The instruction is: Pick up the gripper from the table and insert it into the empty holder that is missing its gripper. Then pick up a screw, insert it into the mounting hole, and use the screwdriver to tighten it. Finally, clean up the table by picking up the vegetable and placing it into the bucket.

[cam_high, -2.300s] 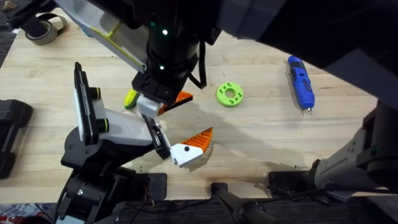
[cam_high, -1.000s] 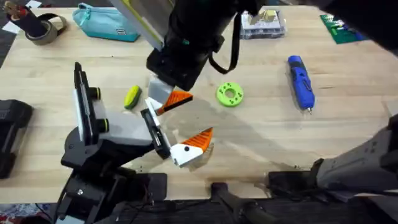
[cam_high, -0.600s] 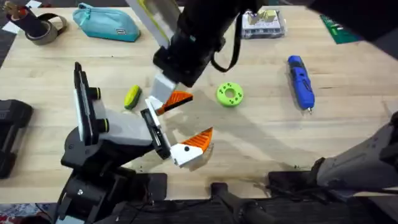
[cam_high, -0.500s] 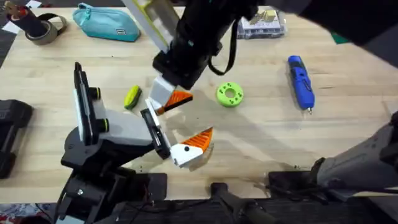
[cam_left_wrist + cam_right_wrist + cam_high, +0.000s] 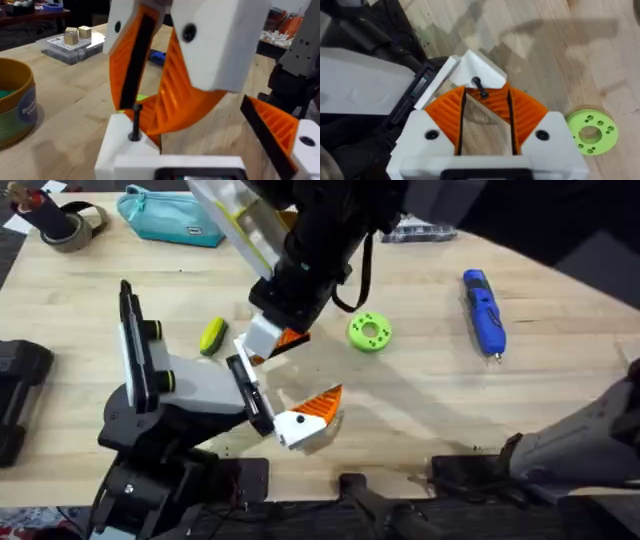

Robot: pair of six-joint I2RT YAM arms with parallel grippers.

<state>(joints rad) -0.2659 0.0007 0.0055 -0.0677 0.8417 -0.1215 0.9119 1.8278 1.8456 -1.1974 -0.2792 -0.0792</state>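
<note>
Evidently the insertion step was in hand. Over the pale wooden desk (image 5: 430, 410), the right gripper (image 5: 272, 332) reached across to the left gripper (image 5: 290, 375). That gripper's black rail served as the holder; it stood spread wide and grasped nothing, with 1 mounted orange finger (image 5: 318, 406) at one end. The right gripper's fingers (image 5: 522, 117) were clenched on the small orange ribbed triangular gripper piece (image 5: 122, 145), its white block base set against the rail's empty end. The blue pen-shaped screwdriver (image 5: 484, 312) lay well apart on the desk. The small yellow toy vegetable (image 5: 212, 336) lay near the holder. 1 thin dark screw (image 5: 135, 121) stood proud in the block. Next, I judged, the piece wanted releasing without being disturbed, then the screwdriver fetching to tighten the screw.
</note>
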